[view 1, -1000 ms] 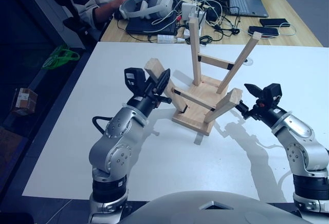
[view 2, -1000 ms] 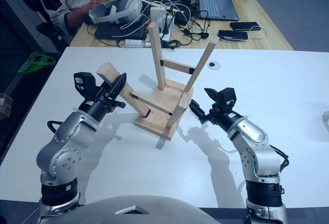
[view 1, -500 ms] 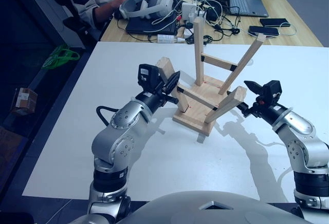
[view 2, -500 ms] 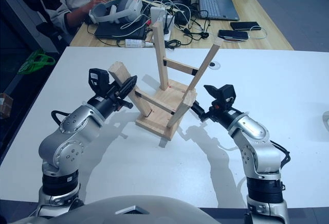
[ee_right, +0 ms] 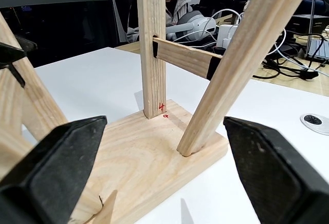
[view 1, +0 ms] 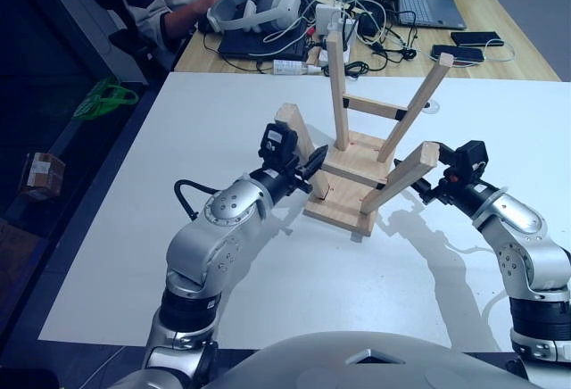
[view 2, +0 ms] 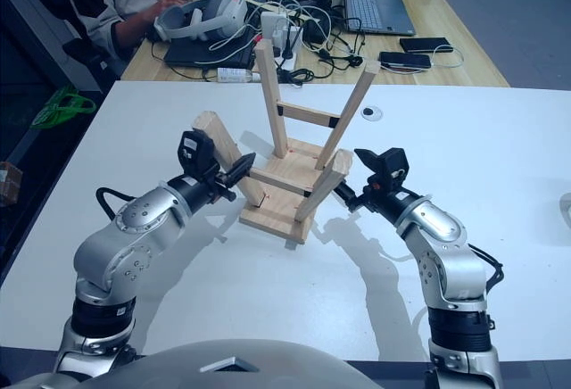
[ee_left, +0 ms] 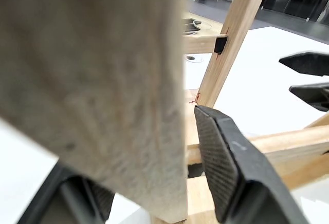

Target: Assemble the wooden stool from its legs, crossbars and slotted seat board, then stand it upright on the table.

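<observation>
Shift over the last second: my left gripper, fingers parted around the near-left leg, has swung in toward the seat board. It carried that leg from a wide outward splay to a steeper lean. The crossbar ahead of those fingers came along. The near-right leg rose, so its free end now sits just beside the right gripper, whose fingers stand apart and hold nothing. The stool is inverted on the table, seat board down, with the two far legs seated beyond both grippers. My read is that the near pair is closing on its slots but is not yet square. Flipping the stool upright remains.
</observation>
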`<act>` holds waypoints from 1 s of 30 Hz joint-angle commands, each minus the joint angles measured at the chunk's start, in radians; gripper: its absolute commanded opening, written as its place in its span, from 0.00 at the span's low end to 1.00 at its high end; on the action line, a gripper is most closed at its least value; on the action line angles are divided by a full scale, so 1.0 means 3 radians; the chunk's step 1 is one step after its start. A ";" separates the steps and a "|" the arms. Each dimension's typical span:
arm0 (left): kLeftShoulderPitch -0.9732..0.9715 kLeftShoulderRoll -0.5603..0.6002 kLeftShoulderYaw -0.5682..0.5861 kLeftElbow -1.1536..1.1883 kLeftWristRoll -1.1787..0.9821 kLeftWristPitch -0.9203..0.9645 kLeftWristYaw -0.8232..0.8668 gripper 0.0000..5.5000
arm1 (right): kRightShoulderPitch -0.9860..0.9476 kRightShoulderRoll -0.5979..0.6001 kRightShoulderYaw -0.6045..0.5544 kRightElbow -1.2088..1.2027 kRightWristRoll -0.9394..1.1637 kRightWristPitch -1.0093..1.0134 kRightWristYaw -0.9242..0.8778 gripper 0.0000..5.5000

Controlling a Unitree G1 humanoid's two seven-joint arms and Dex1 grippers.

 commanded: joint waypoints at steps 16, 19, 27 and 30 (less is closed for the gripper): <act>-0.0278 -0.0318 0.0723 -0.0049 -0.0318 0.0251 -0.0085 0.41 | -0.0068 -0.0008 -0.0025 -0.0004 -0.0040 0.0066 -0.0175 0.77; -0.0422 -0.0327 0.1246 -0.0083 -0.0851 0.0352 -0.0195 0.41 | -0.0081 0.0009 -0.0036 -0.0001 -0.0026 0.0071 -0.0194 0.77; -0.1470 0.0145 0.1978 0.0321 -0.1726 0.0349 -0.0206 0.41 | -0.0129 0.0030 -0.0056 0.0029 -0.0019 0.0062 -0.0197 0.77; -0.1983 0.0327 0.1814 0.0740 -0.1515 0.0212 -0.0235 0.41 | -0.0194 0.0040 -0.0029 0.0074 -0.0027 0.0052 -0.0184 0.77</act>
